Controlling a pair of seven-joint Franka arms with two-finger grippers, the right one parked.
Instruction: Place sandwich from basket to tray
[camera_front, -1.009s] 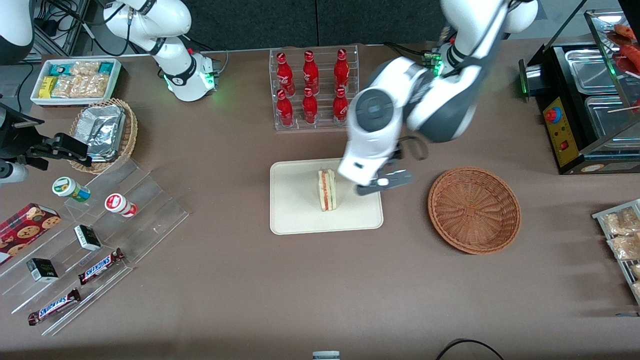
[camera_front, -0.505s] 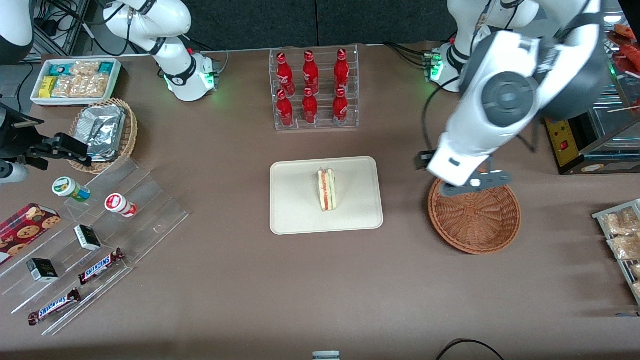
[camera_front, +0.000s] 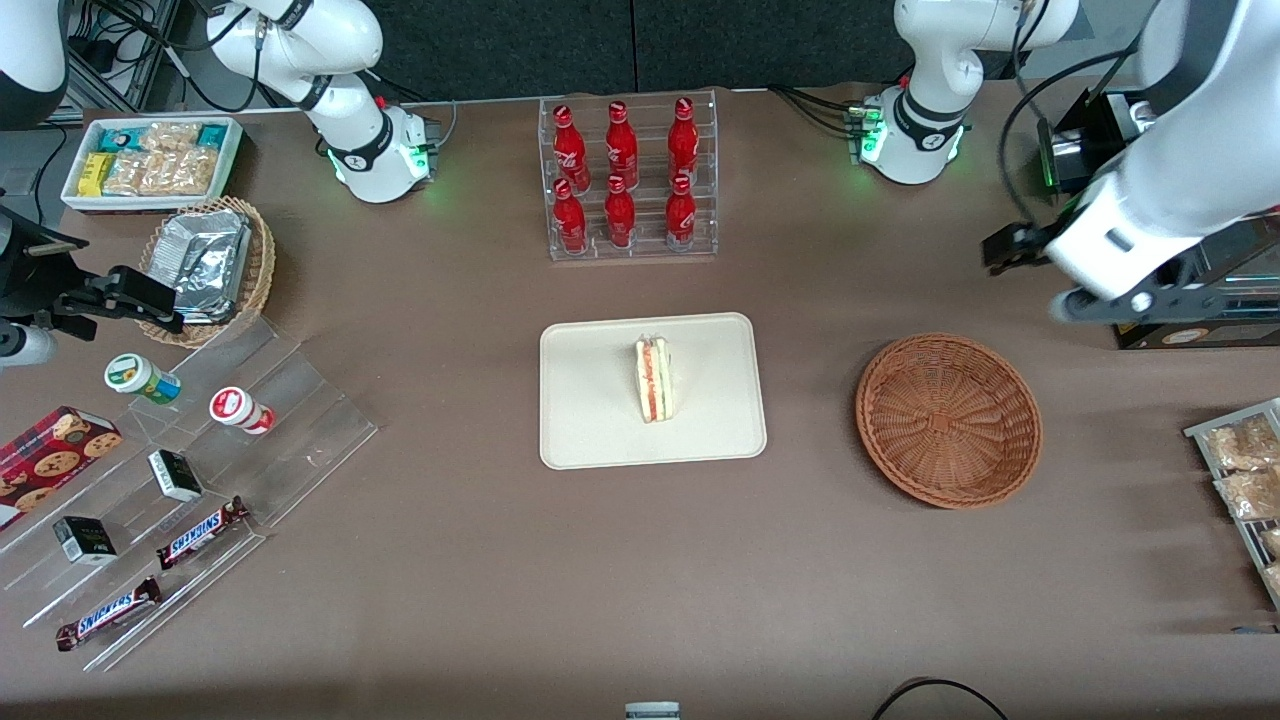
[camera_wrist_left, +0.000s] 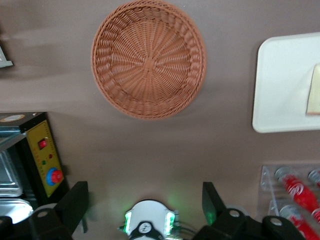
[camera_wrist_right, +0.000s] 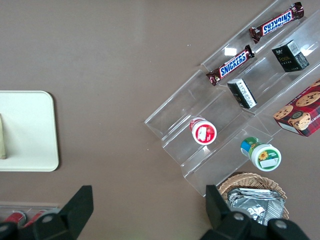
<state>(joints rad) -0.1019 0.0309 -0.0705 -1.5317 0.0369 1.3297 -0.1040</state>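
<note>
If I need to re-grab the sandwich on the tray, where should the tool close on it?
Come straight down and close on the two flat bread faces of the sandwich, near its middle. It stands on edge on the tray, filling layers facing up, so the bread sides are exposed. The tool is open, high near the working arm's end of the table, away from the basket.
</note>
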